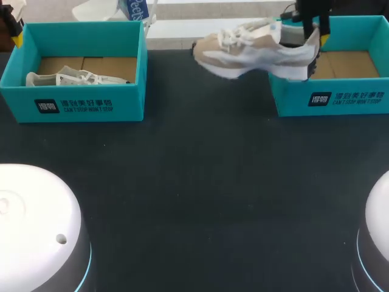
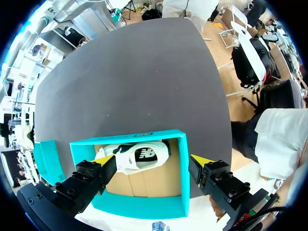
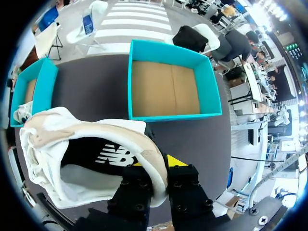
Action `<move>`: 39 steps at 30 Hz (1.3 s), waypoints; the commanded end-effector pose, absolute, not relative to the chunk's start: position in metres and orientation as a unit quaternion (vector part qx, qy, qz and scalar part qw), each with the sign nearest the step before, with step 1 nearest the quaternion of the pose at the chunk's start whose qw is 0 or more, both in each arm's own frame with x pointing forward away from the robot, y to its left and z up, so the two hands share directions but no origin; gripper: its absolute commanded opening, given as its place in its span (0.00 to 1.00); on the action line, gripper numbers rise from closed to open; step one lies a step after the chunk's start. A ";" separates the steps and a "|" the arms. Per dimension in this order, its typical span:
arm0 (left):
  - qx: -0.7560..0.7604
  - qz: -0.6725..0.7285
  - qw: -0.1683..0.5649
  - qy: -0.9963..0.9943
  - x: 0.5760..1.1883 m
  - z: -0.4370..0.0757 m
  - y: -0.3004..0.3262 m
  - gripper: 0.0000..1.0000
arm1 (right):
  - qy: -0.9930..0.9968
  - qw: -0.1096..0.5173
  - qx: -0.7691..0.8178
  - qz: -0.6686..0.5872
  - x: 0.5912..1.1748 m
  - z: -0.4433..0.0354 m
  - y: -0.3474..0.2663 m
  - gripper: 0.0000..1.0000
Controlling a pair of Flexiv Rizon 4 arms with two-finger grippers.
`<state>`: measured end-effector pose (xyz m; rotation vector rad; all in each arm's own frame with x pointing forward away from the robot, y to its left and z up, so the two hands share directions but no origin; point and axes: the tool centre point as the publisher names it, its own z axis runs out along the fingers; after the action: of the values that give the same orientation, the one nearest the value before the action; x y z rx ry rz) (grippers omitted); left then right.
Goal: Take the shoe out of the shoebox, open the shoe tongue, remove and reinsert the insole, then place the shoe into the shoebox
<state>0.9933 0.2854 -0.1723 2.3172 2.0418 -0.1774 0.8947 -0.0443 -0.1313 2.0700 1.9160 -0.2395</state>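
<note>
The right hand [image 3: 158, 164] grips the shoe [image 1: 255, 52] by its heel collar, lifted above the worktop [image 1: 194, 182] beside the right shoebox [image 1: 331, 100]; the left hand [image 2: 155, 160] hangs open over the left shoebox [image 2: 134, 207].

— Markings found?
— Front wall of left shoebox [image 1: 73, 104] and right shoebox [image 1: 343, 99]: dark emblem, dark line of print. White logo inside the shoe [image 3: 72, 139], just ahead of the right pincer [image 3: 156, 166].
— Others?
— White logo inside the second shoe [image 2: 144, 155], ahead of the left pincer [image 2: 154, 161].
</note>
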 end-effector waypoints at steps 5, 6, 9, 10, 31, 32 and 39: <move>0.749 -0.056 0.024 0.660 0.992 -0.172 0.285 1.00 | 0.647 0.178 0.737 -0.080 0.826 -0.130 0.015 0.00; 0.749 -0.056 0.024 0.660 0.992 -0.172 0.285 1.00 | 0.646 0.178 0.738 -0.087 0.820 -0.131 0.019 0.00; 0.749 -0.056 0.024 0.660 0.992 -0.172 0.285 1.00 | 0.638 0.171 0.745 -0.088 0.796 -0.136 0.037 0.00; 0.749 -0.056 0.024 0.660 0.992 -0.172 0.285 1.00 | 0.640 0.170 0.745 -0.088 0.790 -0.138 0.043 0.00; 0.749 -0.056 0.024 0.660 0.992 -0.172 0.285 1.00 | 0.660 0.144 0.731 -0.097 0.710 -0.220 0.082 0.00; 0.749 -0.056 0.024 0.660 0.992 -0.172 0.285 1.00 | 0.660 0.145 0.731 -0.096 0.709 -0.225 0.084 0.00; 0.749 -0.056 0.024 0.660 0.992 -0.172 0.285 1.00 | 0.663 0.146 0.727 -0.100 0.700 -0.261 0.092 0.00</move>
<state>0.9933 0.2854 -0.1721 2.3170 2.0417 -0.1774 0.7013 0.0873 -0.2457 2.0950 1.9151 -0.2837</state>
